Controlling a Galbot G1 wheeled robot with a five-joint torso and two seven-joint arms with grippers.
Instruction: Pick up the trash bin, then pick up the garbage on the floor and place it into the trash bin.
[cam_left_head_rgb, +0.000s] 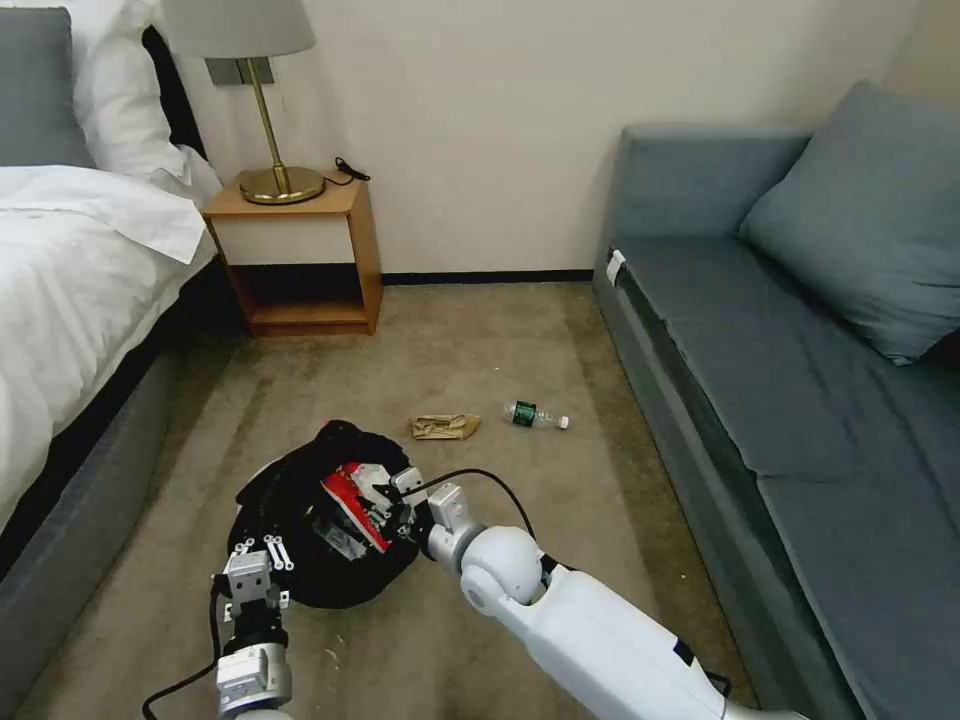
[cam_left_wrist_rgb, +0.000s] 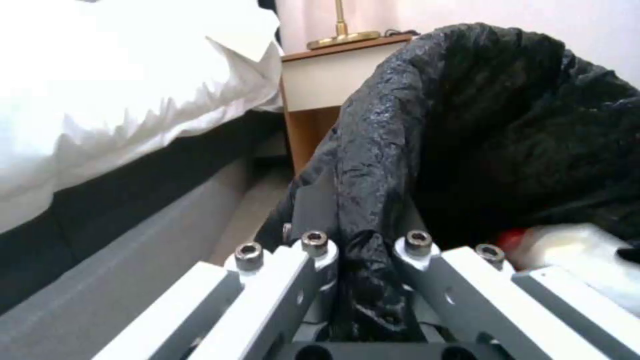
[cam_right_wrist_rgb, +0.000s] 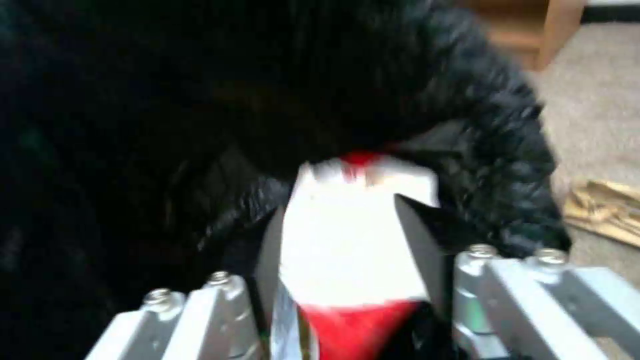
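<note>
Carpeted floor (cam_left_head_rgb: 480, 340) runs as an open lane up the middle of the head view, bounded on the left edge by the bed (cam_left_head_rgb: 70, 290) with its white sheet overhanging, and on the right by the long grey-blue sofa (cam_left_head_rgb: 800, 380) whose front edge slants from mid frame to the lower right. At the upper left centre, against the back wall, stands a wooden nightstand (cam_left_head_rgb: 300, 255) with a brass lamp (cam_left_head_rgb: 270, 120) on top. The lane between bed and sofa is mostly bare carpet. Lower left of centre sits the trash bin (cam_left_head_rgb: 300, 530), its black bag liner crumpled over the rim and gaping open. The left end effector (cam_left_head_rgb: 252, 585) is at the bin's near rim, lower left of frame; in the left wrist view its fingers (cam_left_wrist_rgb: 313, 255) are pressed together, pinching a fold of the black liner. The right arm comes in from the lower right, and the right end effector (cam_left_head_rgb: 385, 500) is at the bin's mouth, letting go of the red-and-white packet (cam_left_head_rgb: 355, 505); the right wrist view shows the packet loose between the two opening fingers with the liner's edge just past it. Beyond the bin, mid frame, the tan paper bag (cam_left_head_rgb: 444, 427) lies flat on the carpet, and just to its right, apart from it, the small clear bottle (cam_left_head_rgb: 535, 415) lies on its side, near the sofa's front edge.
</note>
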